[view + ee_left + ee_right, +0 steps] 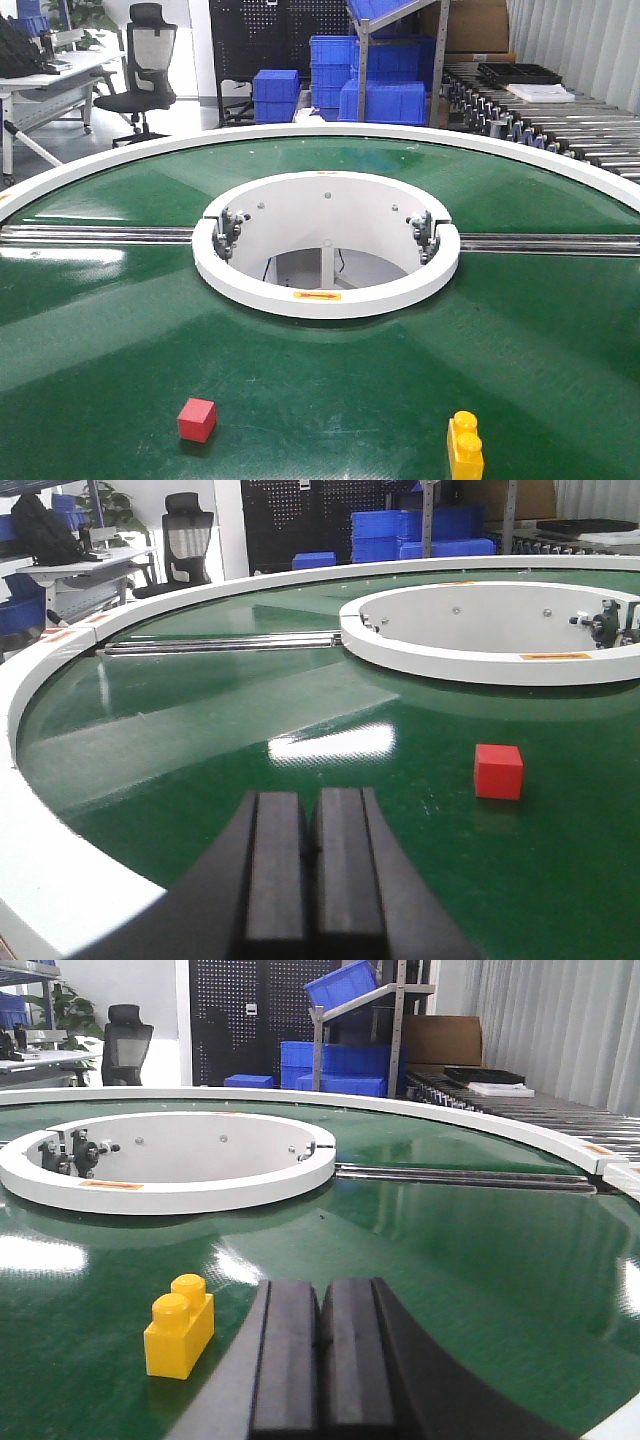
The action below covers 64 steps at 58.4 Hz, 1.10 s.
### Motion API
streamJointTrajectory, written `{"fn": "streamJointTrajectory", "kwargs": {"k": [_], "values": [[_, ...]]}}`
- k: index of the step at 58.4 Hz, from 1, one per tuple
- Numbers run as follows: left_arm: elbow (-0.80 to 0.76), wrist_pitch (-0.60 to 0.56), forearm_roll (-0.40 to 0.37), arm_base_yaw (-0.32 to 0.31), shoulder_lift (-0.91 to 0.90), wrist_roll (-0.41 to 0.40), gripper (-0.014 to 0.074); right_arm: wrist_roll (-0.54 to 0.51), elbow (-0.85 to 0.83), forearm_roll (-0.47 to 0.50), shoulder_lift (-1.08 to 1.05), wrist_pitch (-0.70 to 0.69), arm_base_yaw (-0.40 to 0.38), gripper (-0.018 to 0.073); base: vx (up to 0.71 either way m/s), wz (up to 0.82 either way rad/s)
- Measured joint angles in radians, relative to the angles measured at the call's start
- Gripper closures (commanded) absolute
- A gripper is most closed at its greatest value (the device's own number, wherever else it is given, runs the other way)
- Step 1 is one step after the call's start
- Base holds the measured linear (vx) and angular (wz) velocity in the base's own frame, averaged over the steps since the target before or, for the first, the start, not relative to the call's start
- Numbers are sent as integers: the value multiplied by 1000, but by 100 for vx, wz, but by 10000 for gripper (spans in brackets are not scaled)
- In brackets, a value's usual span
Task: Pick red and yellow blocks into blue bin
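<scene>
Task not yet begun: the red cube (197, 419) and yellow studded brick (465, 447) are sitting well apart near the green worktop's (330, 380) front edge, the left pincer (311, 810) and right pincer (321, 1295) are hanging clenched and empty, and no blue bin is showing on it.

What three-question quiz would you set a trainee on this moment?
1. True or false: the red cube sits stacked on the yellow brick.
2. The left pincer is: A) shut and empty, B) wide open, C) shut on the red cube.
3. Which wrist view shows the yellow brick?

Key:
1. False; they lie apart on the green table.
2. A.
3. The right wrist view.
</scene>
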Motion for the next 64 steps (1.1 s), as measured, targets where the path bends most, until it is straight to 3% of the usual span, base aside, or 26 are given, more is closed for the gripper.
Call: {"fn": "streamJointTrajectory", "kwargs": {"k": [35,45,55,64], "values": [[0,-1,0,0,0,0,603,0,0,0,0,-3,0,569,0,0],[-4,-104,-4,0,0,-40,603,-3,-6,-7,0,-114,0,569,0,0],[-138,-166,-5,0,0,-69,603,-15,-197,-13,0,-50,0,569,0,0],[-326,-153,-5,0,0,-72,603,-54,-451,-19,76,134,0,569,0,0]]}}
